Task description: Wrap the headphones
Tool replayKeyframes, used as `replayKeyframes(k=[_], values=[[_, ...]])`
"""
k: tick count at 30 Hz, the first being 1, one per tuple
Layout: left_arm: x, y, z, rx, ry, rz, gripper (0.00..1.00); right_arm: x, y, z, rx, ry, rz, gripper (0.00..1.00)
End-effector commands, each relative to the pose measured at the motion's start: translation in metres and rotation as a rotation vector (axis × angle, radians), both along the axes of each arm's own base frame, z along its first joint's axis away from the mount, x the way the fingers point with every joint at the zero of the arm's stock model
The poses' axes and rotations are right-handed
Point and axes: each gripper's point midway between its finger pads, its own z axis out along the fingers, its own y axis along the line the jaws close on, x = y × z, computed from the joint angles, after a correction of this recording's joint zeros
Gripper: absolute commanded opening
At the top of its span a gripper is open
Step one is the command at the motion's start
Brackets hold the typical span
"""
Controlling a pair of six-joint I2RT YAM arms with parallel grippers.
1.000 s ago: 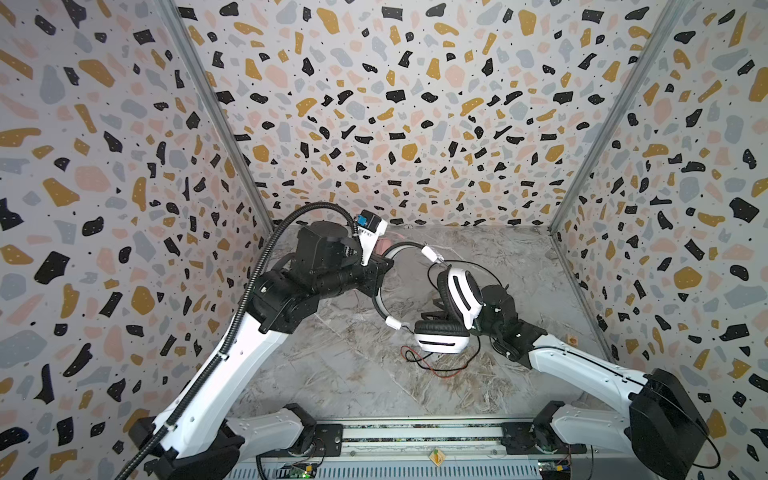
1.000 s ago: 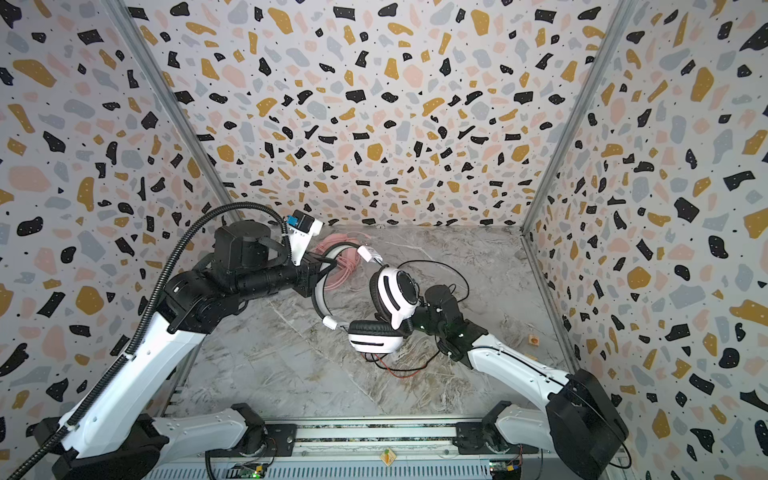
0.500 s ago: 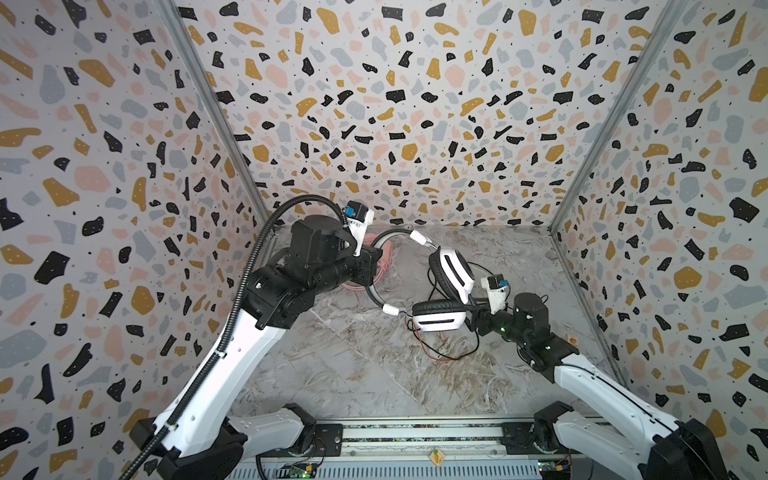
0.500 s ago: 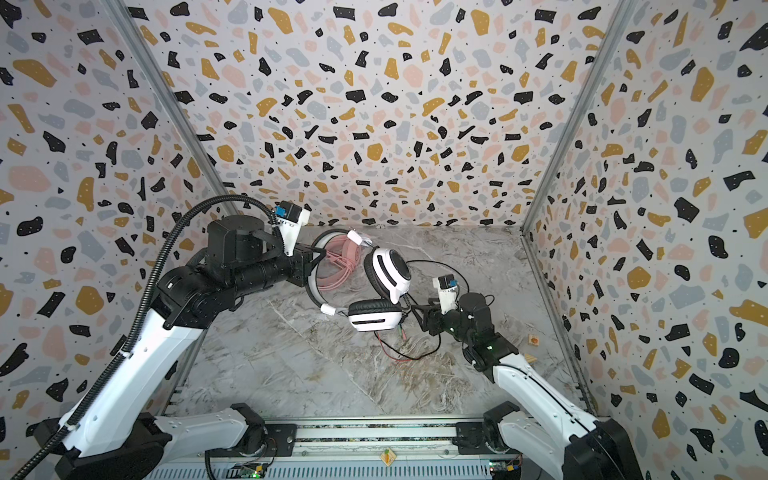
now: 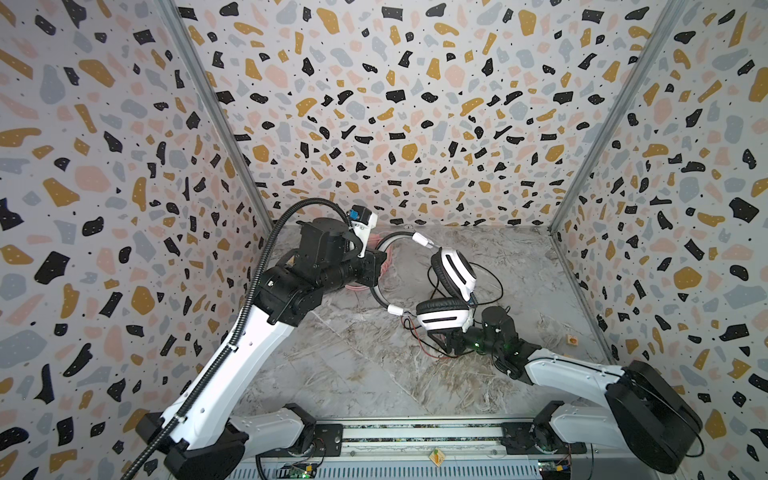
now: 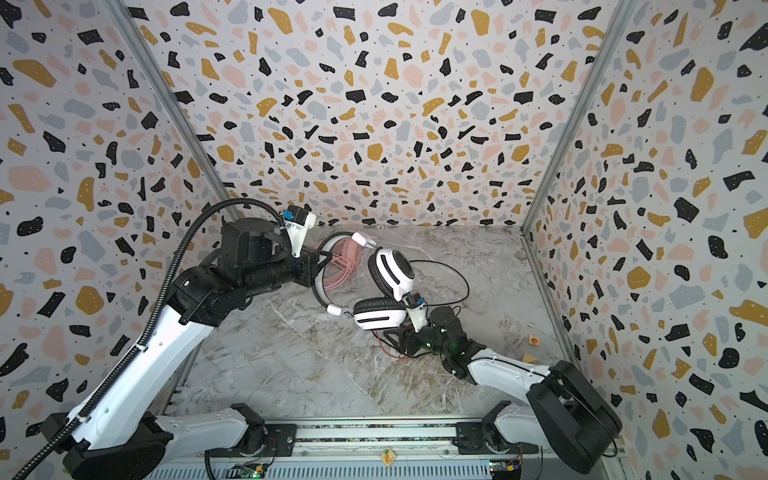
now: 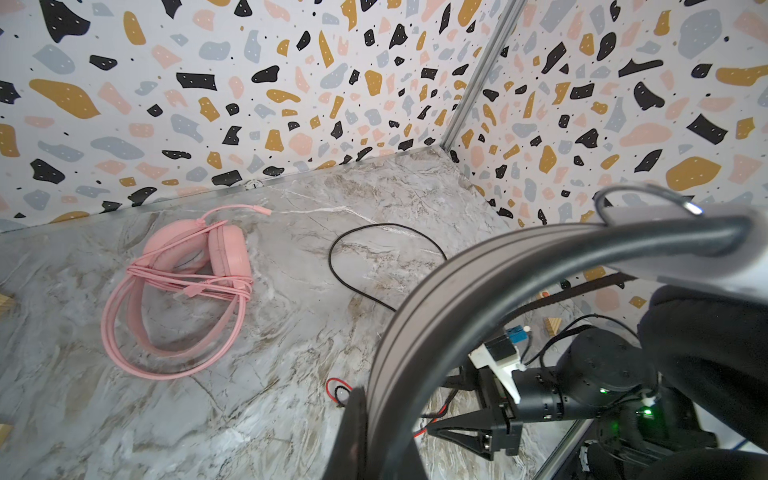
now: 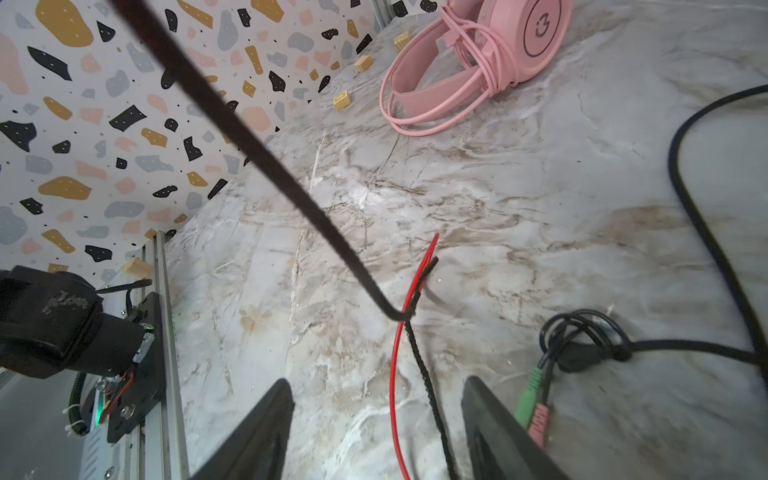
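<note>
Two headsets share the marbled desk [image 5: 332,374] as I work both arms from my remote station. The white-and-black headset [image 5: 454,270] is over the middle of the desk, its black headband [image 7: 478,282] clamped tight in my left claw [image 5: 377,269] and both ear cups turned toward the right arm; I cannot tell whether the lower cup touches the surface. The pink headset [image 7: 195,257] lies toward the far left corner with its pink cord already wound round the band, so that half looks done to me. My right claw [image 8: 374,436] sits low, just on the near side of the lower cup, its jaws standing apart and pinching nothing. A braided strand of the black cord [image 8: 428,395] and a red wire [image 8: 394,374] run between the jaws. The rest of that cord sprawls in a wide loop toward the right edge and ends in a knotted bundle, with green and pink plugs [image 8: 532,399] just beside the claw's outer finger. As I read it, the step in hand is catching the cord for winding. To do it well, I would close on the black strand low and near the cup and keep the left grip dead steady. I would then lay each turn snug round the band without dragging the knotted plug bundle into the wrap.
</note>
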Motion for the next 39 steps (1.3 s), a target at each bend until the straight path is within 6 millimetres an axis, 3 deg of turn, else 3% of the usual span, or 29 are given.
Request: replayKeyframes(k=[1, 6, 8, 10, 13, 16, 22, 26, 31, 39], values=[[-0.003, -0.008, 0.046, -0.164, -0.091, -0.026, 0.0, 0.02, 0.017, 0.047, 0.184, -0.128, -0.019, 0.66], [-0.003, -0.002, 0.058, -0.192, -0.101, -0.025, 0.0, 0.033, 0.031, 0.057, 0.303, -0.15, -0.033, 0.61], [-0.003, -0.001, 0.062, -0.213, -0.099, -0.027, 0.0, 0.041, 0.041, 0.053, 0.323, -0.105, -0.041, 0.49], [0.0, 0.001, 0.066, -0.234, -0.106, -0.022, 0.0, 0.044, 0.053, 0.05, 0.337, -0.066, -0.023, 0.25], [0.009, 0.012, 0.072, -0.257, -0.115, 0.038, 0.0, 0.038, 0.056, 0.045, 0.331, -0.062, -0.026, 0.1], [0.017, 0.024, 0.08, -0.298, -0.139, 0.092, 0.0, 0.033, 0.052, 0.034, 0.305, -0.022, -0.033, 0.05], [0.037, 0.039, 0.082, -0.411, -0.15, 0.194, 0.0, 0.003, 0.053, 0.001, 0.066, -0.01, -0.038, 0.04], [0.055, 0.056, 0.076, -0.467, -0.141, 0.315, 0.0, -0.015, 0.041, -0.005, -0.014, -0.012, -0.062, 0.04], [0.074, 0.073, 0.062, -0.499, -0.155, 0.447, 0.0, -0.041, 0.044, 0.0, -0.141, -0.07, -0.04, 0.04], [0.087, 0.137, 0.041, -0.424, -0.238, 0.817, 0.0, -0.074, 0.044, 0.025, -0.315, -0.207, -0.03, 0.04]])
